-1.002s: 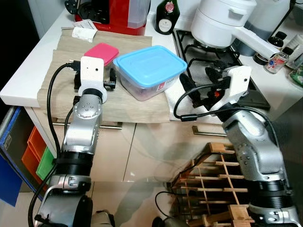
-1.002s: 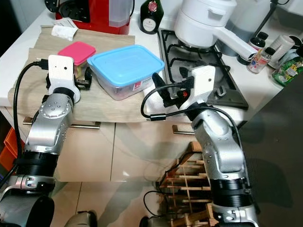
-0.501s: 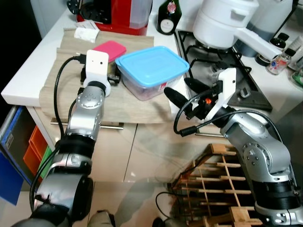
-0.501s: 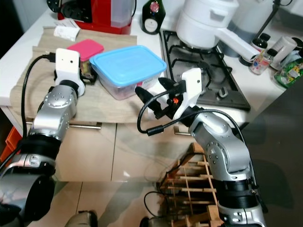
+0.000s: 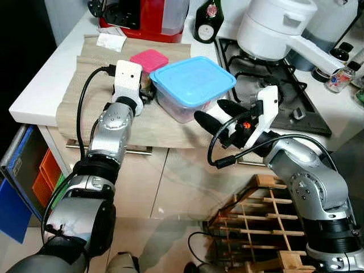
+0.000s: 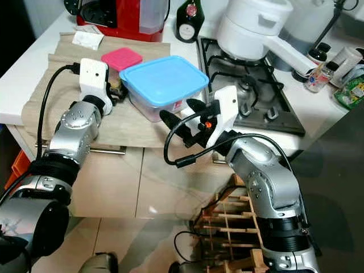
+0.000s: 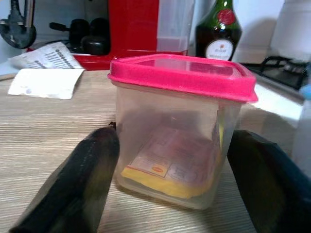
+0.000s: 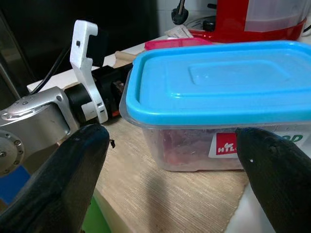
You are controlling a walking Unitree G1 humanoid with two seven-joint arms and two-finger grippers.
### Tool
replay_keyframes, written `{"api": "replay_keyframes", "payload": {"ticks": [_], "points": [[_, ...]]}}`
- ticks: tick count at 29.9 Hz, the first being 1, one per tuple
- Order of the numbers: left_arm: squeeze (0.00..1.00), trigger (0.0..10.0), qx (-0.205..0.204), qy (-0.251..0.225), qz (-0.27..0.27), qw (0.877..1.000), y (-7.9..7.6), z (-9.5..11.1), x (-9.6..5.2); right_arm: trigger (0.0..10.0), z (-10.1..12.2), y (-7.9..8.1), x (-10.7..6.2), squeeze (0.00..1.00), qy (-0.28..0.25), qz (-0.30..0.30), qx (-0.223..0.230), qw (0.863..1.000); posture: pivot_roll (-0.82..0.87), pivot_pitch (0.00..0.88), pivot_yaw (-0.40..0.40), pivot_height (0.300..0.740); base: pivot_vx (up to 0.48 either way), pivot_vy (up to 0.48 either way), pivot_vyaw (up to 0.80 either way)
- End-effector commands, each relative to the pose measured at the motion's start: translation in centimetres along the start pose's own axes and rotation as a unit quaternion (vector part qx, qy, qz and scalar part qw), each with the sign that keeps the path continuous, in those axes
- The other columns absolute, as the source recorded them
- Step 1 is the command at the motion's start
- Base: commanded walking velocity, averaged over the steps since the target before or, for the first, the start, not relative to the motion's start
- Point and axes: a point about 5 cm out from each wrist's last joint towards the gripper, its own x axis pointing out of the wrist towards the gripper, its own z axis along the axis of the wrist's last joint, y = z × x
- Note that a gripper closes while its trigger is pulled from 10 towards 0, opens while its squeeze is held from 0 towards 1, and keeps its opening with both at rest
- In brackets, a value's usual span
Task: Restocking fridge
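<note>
Kitchen counter [image 5: 40,79], white and laid with a beige woven mat [image 5: 85,85], runs across the upper half of the frame, with a gas hob [image 5: 273,96] at the upper right. On the mat sits a clear box with a blue lid [image 5: 192,81], centre of frame; just beside it, up and to the left, stands a smaller clear tub with a pink lid [image 5: 149,59]. The left gripper [image 7: 175,179] is spread wide, one black finger on either side of the pink-lidded tub, neither finger clearly touching it. The right gripper [image 5: 217,111] hovers at the counter's front edge, right of centre, its fingers also parted and aimed at the blue-lidded box without gripping it. At the top edge stand a red coffee machine [image 5: 148,17], a dark green bottle [image 5: 208,20] and a white pot [image 5: 273,28]. A wooden rack [image 5: 261,227] sits on the floor at lower right.
</note>
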Motion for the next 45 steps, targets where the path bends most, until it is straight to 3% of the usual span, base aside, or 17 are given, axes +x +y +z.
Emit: {"api": "replay_keyframes", "payload": {"ticks": [1, 11, 17, 22, 28, 32, 35, 36, 38, 44, 45], "points": [[0.0, 0.0, -0.012, 0.001, -0.019, 1.0, -0.9, -0.2, 0.2, 10.0, 0.1, -0.1, -0.5, 0.0, 0.003, -0.002, -0.002, 1.0, -0.06, 0.05, -0.179, 0.74, 0.0, 0.0, 0.0], [0.0, 0.0, -0.038, -0.055, -0.026, 0.997, -0.1, 1.4, -0.1, 10.0, 0.1, -0.1, -0.3, 0.0, 0.009, 0.003, -0.004, 1.0, -0.05, 0.053, -0.184, 0.74, 0.0, 0.0, 0.0], [0.0, 0.0, -0.018, -0.077, 0.008, 0.997, 1.0, 2.4, -0.5, 10.0, -0.1, -0.1, -0.3, 0.0, 0.012, 0.003, -0.005, 1.0, -0.05, 0.058, -0.186, 0.74, 0.0, 0.0, 0.0], [0.0, 0.0, 0.024, -0.121, 0.056, 0.991, 2.7, 4.5, -0.9, 10.0, -0.1, -0.2, -0.3, 0.0, 0.012, -0.002, -0.006, 1.0, -0.05, 0.061, -0.185, 0.74, 0.0, 0.0, 0.0], [0.0, 0.0, 0.037, -0.179, 0.09, 0.979, 3.5, 7.0, -2.3, 10.0, 1.2, -0.9, 0.0, 0.0, -0.045, -0.054, -0.022, 0.997, -0.05, 0.064, -0.172, 0.74, 0.0, 0.0, 0.0], [0.0, 0.0, 0.034, -0.198, 0.084, 0.976, 3.2, 7.6, -3.2, 10.0, 1.5, -1.0, -0.1, 0.0, -0.057, -0.063, -0.023, 0.996, -0.04, 0.065, -0.167, 0.74, 0.0, 0.0, 0.0], [0.0, 0.0, 0.032, -0.21, 0.063, 0.975, 2.1, 7.8, -5.3, 10.0, 1.5, -0.4, -0.4, 0.0, -0.059, -0.042, -0.014, 0.997, -0.03, 0.065, -0.16, 0.74, 0.0, 0.0, 0.0], [0.0, 0.0, 0.032, -0.21, 0.063, 0.975, 2.1, 7.8, -5.3, 10.0, 1.5, -0.4, -0.4, 0.0, -0.059, -0.042, -0.014, 0.997, -0.03, 0.065, -0.16, 0.74, 0.0, 0.0, 0.0], [0.0, 0.0, 0.016, -0.2, 0.058, 0.978, 0.9, 6.7, -7.2, 10.0, 2.2, 0.1, -0.5, 0.0, -0.078, -0.033, -0.01, 0.996, -0.03, 0.064, -0.158, 0.74, 0.0, 0.0, 0.0], [0.0, 0.0, -0.002, -0.192, 0.051, 0.98, -0.3, 6.0, -8.4, 10.0, 3.1, 0.4, -0.5, 0.0, -0.108, -0.017, 0.008, 0.994, -0.02, 0.06, -0.155, 0.74, 0.0, 0.0, 0.0], [0.0, 0.0, -0.01, -0.182, 0.047, 0.982, -1.1, 5.5, -8.8, 10.0, 3.4, 0.7, -0.3, 0.0, -0.111, -0.003, 0.021, 0.994, -0.02, 0.058, -0.154, 0.74, 0.0, 0.0, 0.0]]}}
